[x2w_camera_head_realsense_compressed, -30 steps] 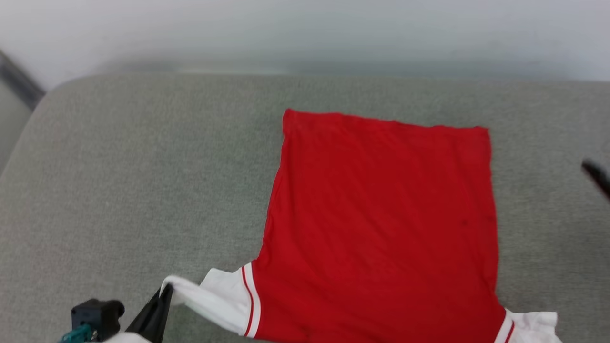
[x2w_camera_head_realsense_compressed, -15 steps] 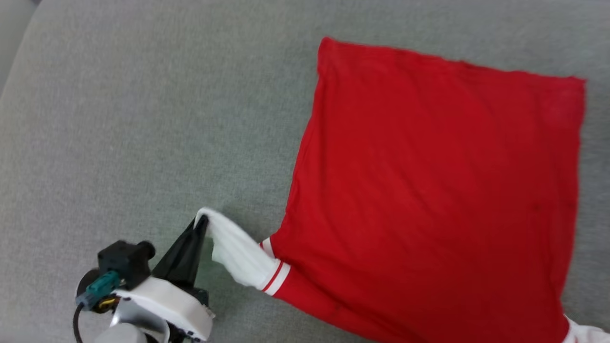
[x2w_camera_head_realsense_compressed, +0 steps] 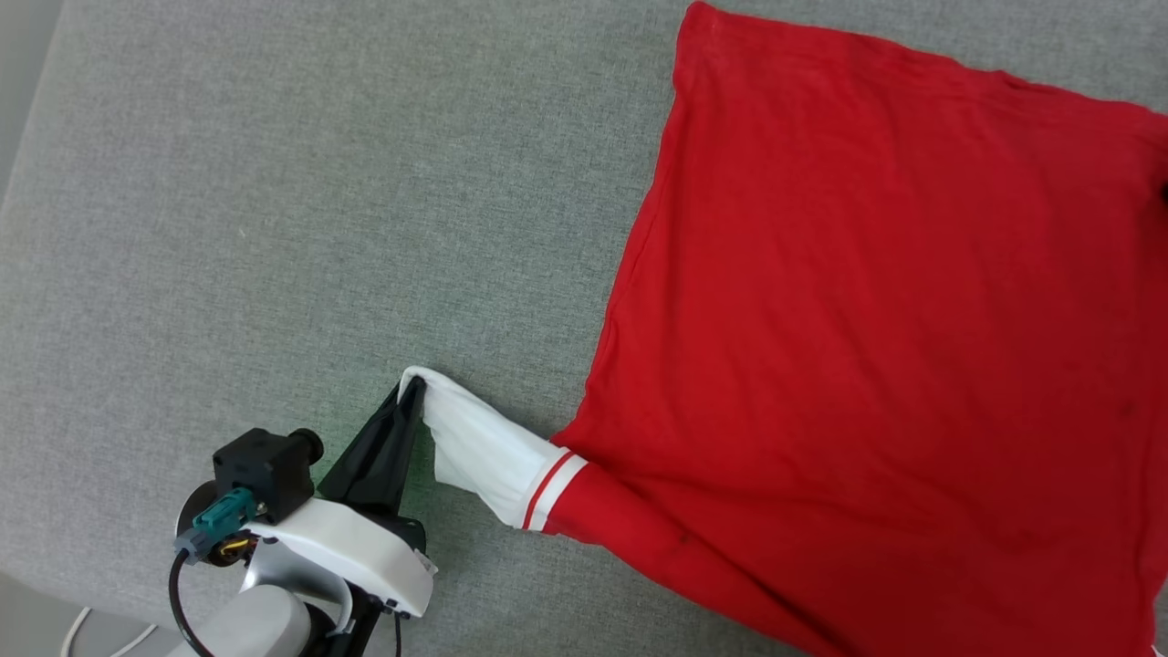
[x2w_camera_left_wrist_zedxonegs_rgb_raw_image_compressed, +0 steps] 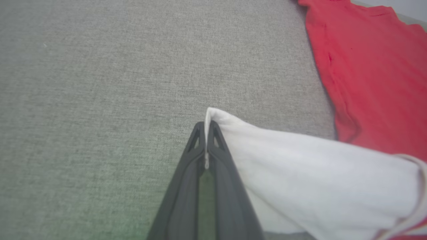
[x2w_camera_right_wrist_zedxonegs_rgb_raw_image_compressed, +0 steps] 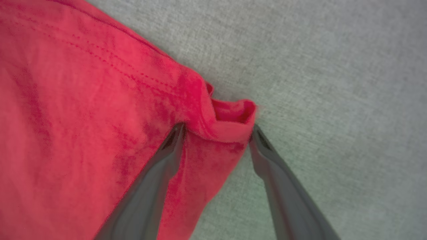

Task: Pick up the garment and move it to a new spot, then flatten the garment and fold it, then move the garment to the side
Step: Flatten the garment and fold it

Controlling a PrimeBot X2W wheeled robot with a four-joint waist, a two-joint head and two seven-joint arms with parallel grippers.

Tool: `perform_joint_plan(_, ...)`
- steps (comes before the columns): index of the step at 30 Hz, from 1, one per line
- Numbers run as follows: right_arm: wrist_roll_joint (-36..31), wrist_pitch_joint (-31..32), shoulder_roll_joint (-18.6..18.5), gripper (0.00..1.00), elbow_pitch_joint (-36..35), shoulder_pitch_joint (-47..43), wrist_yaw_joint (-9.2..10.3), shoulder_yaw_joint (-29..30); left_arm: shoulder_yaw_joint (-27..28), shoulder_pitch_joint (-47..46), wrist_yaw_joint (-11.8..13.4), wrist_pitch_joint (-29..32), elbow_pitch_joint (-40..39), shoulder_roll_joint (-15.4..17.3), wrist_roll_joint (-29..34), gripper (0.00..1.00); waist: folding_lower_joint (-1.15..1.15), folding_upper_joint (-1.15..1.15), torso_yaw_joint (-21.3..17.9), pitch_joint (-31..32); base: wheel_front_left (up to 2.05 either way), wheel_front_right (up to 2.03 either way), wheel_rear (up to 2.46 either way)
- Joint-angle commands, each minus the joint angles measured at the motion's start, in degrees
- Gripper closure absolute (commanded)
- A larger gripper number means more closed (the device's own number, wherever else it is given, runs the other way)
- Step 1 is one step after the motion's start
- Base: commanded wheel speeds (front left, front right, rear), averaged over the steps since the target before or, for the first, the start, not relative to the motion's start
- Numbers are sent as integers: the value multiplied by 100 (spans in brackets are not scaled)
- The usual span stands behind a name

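Garment [x2w_camera_head_realsense_compressed: 867, 347] lay spread on the grey cushion [x2w_camera_head_realsense_compressed: 274, 228], red, from 12 to 5 o'clock in our head view. Our left gripper [x2w_camera_head_realsense_compressed: 415, 385] — at 7 o'clock — clenched its white sleeve [x2w_camera_head_realsense_compressed: 484, 452]; our right gripper [x2w_camera_right_wrist_zedxonegs_rgb_raw_image_compressed: 217, 128] stood released, fingers astride a red hem corner.

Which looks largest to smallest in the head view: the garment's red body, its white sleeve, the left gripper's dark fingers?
1. Garment's red body, by far.
2. White sleeve.
3. Dark fingers of the left gripper: slightly smaller, but nearer the camera, so places two and three are unsure.
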State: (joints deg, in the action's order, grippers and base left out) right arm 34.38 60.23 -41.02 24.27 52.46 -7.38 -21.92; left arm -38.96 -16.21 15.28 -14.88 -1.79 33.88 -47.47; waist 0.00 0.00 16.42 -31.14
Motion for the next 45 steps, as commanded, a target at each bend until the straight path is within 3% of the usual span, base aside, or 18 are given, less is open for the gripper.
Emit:
perform_joint_plan(1, 166, -28, 304, 100, 187, -461, -22, -307, 39, 29, -1, -29, 48, -6, 37, 100, 0, 0, -53, 104, 0, 0, 0)
perform_joint_plan(8, 488, -679, -44, 100, -224, 58, -15, -484, 215, 361, 19, -39, 165, 70, 4, 100, 0, 0, -360, 739, 0, 0, 0)
perform_joint_plan(9, 774, -898, -340, 100, -589, -174, -10, -677, 307, 572, 41, -40, 176, 110, -42, 100, 0, 0, -517, 1058, 0, 0, 0)
perform_joint_plan(13, 1184, -1147, -928, 100, -1252, -732, -10, -851, 416, 883, 98, -37, 155, 174, -109, 100, 0, 0, -731, 1444, 0, 0, 0)
perform_joint_plan(21, 1857, -1762, -1906, 100, -1968, -3040, -10, -350, 642, 1463, 206, -31, 47, 311, -202, 100, 0, 0, -1085, 1937, 0, 0, 0)
perform_joint_plan(24, 2009, -2010, -1946, 100, -1875, -4106, -10, -108, 677, 1577, 219, -31, 14, 369, -194, 100, 0, 0, -1143, 2008, 0, 0, 0)
perform_joint_plan(29, 2173, -2347, -1659, 100, -1620, -5584, -10, 144, 658, 1629, 192, -29, -7, 395, -183, 100, 0, 0, -1152, 2032, 0, 0, 0)
perform_joint_plan(35, 2096, -2598, -1120, 100, -1367, -6249, -10, 294, 610, 1620, 175, 12, 29, 398, -182, 100, 0, 0, -1147, 2022, 0, 0, 0)
perform_joint_plan(36, 2074, -2657, -1069, 0, -1372, -6201, -9, 353, 596, 1620, 169, 22, 38, 399, -181, 100, 0, 0, -1149, 2032, 0, 0, 0)
perform_joint_plan(41, 1889, -2853, -1198, 0, -1699, -5826, -8, 710, 560, 1608, 174, 57, 37, 413, -165, 100, 0, 0, -1161, 2096, 0, 0, 0)
perform_joint_plan(45, 1738, -2859, -1464, 0, -2464, -5246, -10, 1152, 526, 1550, 190, 92, -5, 405, -138, 100, 0, 0, -1114, 2120, 0, 0, 0)
